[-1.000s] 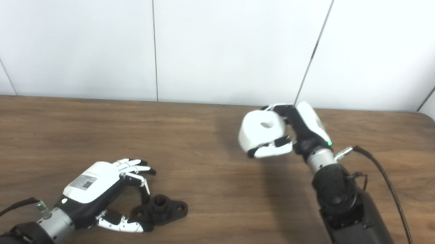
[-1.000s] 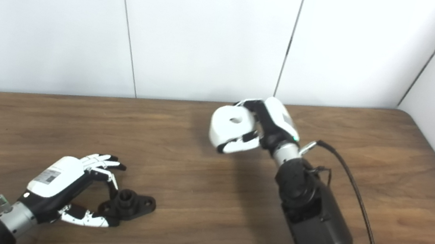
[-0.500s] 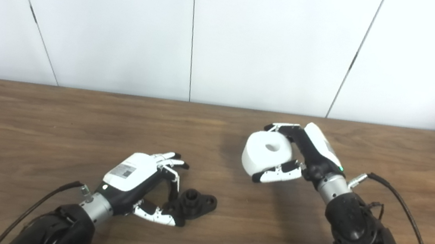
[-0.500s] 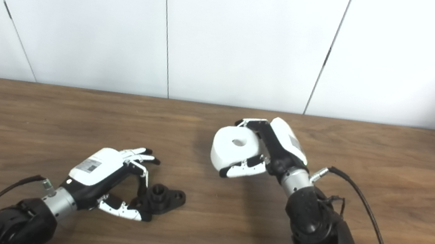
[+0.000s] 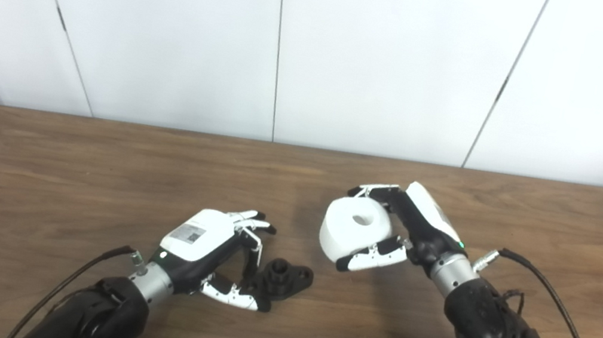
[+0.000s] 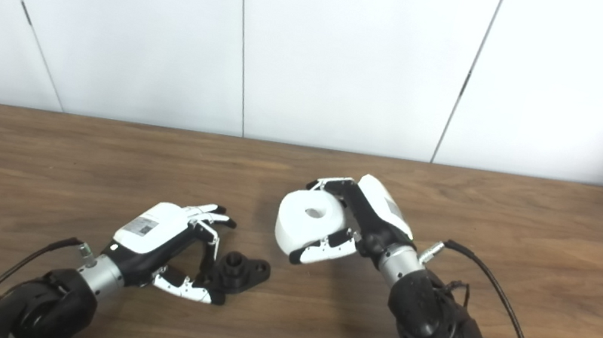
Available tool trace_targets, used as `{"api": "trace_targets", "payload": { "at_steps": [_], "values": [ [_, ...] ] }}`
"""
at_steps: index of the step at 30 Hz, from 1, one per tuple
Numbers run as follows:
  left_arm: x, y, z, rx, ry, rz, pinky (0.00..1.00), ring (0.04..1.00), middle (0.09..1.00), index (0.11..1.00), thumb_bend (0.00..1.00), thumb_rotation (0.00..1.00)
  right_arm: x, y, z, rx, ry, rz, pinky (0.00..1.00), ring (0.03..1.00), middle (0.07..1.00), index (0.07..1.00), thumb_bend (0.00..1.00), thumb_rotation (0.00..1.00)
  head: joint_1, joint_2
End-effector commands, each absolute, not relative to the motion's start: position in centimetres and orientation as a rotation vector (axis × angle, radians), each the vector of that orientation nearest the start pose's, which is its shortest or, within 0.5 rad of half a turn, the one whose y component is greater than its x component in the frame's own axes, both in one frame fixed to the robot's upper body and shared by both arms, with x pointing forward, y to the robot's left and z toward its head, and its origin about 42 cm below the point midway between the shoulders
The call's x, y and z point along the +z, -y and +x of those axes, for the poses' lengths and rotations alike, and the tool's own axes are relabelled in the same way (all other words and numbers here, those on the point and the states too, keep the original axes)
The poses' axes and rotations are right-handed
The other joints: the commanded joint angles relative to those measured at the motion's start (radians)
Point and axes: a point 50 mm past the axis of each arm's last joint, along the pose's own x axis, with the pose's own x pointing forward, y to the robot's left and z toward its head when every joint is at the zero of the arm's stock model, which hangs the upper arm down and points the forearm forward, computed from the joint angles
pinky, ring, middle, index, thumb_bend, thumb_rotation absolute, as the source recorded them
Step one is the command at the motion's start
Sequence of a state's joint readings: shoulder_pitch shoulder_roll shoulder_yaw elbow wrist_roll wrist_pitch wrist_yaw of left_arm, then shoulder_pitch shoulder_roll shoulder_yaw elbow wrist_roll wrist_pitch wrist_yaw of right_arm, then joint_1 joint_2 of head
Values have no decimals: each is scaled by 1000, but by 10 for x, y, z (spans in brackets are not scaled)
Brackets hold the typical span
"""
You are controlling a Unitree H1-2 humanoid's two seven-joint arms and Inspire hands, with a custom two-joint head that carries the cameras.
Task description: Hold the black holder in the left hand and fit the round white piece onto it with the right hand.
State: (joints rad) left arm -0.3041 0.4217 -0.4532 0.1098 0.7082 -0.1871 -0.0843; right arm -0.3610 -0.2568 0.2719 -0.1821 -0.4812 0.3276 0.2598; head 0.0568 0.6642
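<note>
**Right hand holds the white piece up while the left hand holds the black holder**

The wooden table (image 5: 65,168) fills the lower part of both views, and behind it stands a white wall (image 5: 179,23) made of panels. Two black arms come in from the bottom edge, each with a thin cable beside the wrist.

The right hand (image 5: 419,230) is raised above the table. Its fingers are closed around the round white piece (image 5: 353,233), with the thumb under the piece and the other fingers over its far side. The piece sits at the left side of this hand, and the hole in its middle faces upward, toward the cameras.

The left hand (image 5: 205,244) is low, close to the table surface. Its fingers (image 5: 253,225) are curved and a little apart, and the thumb is stretched along the table toward the black holder (image 5: 284,278). The holder lies on the table at the right side of this hand, just at the fingertips. The thumb tip and one fingertip grip its near end. The holder has a short round post in the middle and a flat ear with a hole at its far end.

The white piece is up and to the right of the holder, and the two are apart.
</note>
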Motion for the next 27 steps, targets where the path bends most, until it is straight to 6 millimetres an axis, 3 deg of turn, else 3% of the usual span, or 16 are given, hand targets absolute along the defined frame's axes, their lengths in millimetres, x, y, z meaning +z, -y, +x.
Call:
{"api": "trace_targets", "payload": {
  "at_steps": [1, 5, 23, 27],
  "values": [
    [110, -209, 342, -675, 271, 1262, 865, 927, 849, 484, 524, 57, 245, 176, 365, 350, 279, -770, 676, 802, 789, 484, 519, 127, 2, 3],
    [111, -208, 343, -679, 264, 1268, 869, 931, 854, 484, 524, 57, 247, 168, 365, 372, 293, -763, 630, 786, 787, 484, 518, 127, 4, 7],
    [112, -202, 343, -681, 277, 1260, 857, 929, 857, 485, 524, 58, 260, 131, 367, 441, 374, -722, 713, 806, 780, 483, 519, 127, 15, 19],
    [113, -202, 342, -684, 267, 1268, 865, 932, 862, 485, 524, 58, 265, 125, 368, 454, 406, -729, 666, 774, 774, 483, 520, 127, 15, 19]
  ]
}}
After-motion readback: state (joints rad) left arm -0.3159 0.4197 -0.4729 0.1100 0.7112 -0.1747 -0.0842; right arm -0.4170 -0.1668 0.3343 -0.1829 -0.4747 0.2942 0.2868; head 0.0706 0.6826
